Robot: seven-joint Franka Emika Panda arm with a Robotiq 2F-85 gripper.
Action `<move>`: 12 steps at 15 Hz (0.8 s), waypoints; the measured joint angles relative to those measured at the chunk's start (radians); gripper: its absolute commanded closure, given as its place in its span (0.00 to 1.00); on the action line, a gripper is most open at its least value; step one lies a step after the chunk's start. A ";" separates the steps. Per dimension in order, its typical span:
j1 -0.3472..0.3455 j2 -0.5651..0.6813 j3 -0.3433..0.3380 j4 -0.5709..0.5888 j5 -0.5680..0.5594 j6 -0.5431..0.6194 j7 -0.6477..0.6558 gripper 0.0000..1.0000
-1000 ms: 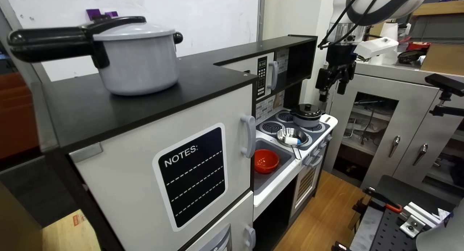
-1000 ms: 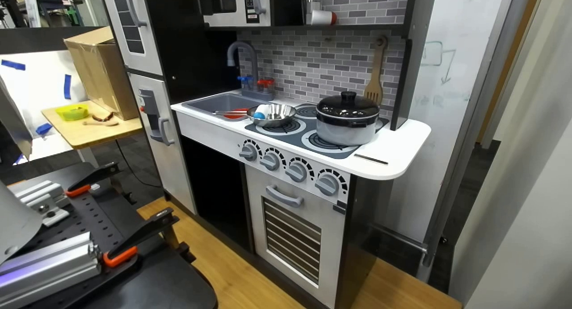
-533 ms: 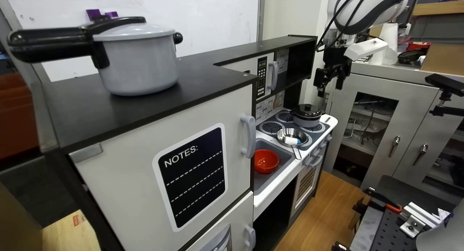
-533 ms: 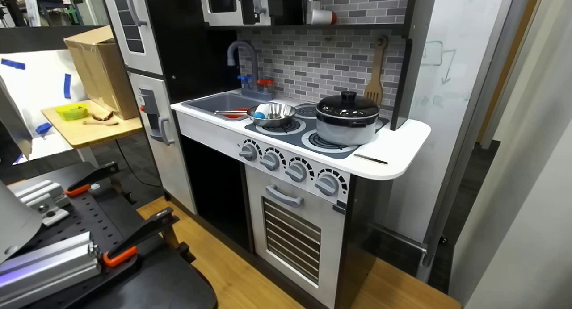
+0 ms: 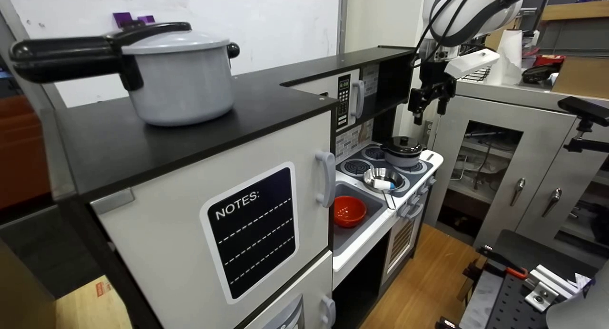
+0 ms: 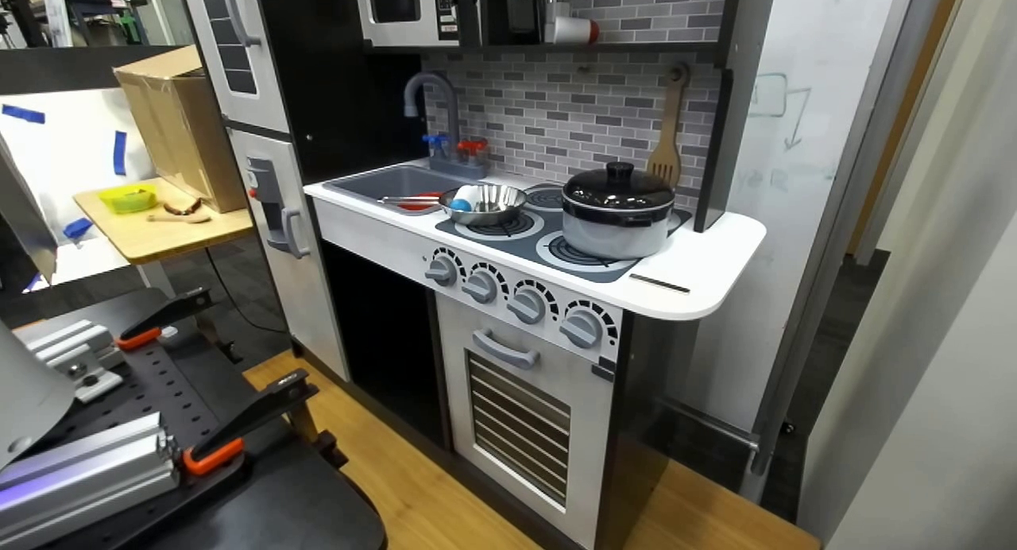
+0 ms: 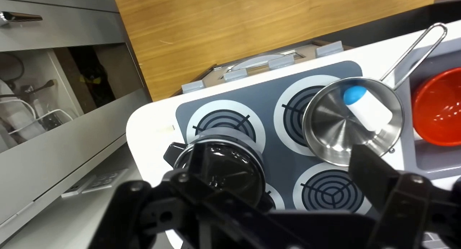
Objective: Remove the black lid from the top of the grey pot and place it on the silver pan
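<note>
The black lid (image 5: 403,144) lies on top of the grey pot (image 5: 401,160) on the toy stove. The lid (image 6: 619,187) and pot (image 6: 616,236) also show in an exterior view. In the wrist view the lid (image 7: 234,161) is partly covered by one finger, and the pot (image 7: 227,132) shows as a grey rim side. The silver pan (image 6: 499,203) sits beside the pot, holding a white, blue-ended object; it shows in the wrist view (image 7: 329,123) too. My gripper (image 5: 430,114) is open and empty, high above the stove; its fingers are wide apart in the wrist view (image 7: 280,154).
A red bowl (image 5: 349,211) is in the sink (image 6: 373,183) beside the pan. The microwave (image 5: 349,101) and an upper shelf with a cup (image 6: 570,31) stand near my gripper. A wooden spatula (image 6: 667,137) hangs behind the pot. A big pale pot (image 5: 183,82) stands on the fridge top.
My gripper has moved toward the kitchen, leftward in an exterior view, and rightward at the top of the other exterior view. The lid, pot and pan have not moved.
</note>
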 measured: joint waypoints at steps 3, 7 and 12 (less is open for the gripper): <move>0.000 0.000 0.000 0.000 0.000 0.000 0.000 0.00; 0.006 0.001 0.000 0.000 0.072 0.003 -0.010 0.00; -0.004 0.017 -0.015 0.000 0.080 0.037 -0.010 0.00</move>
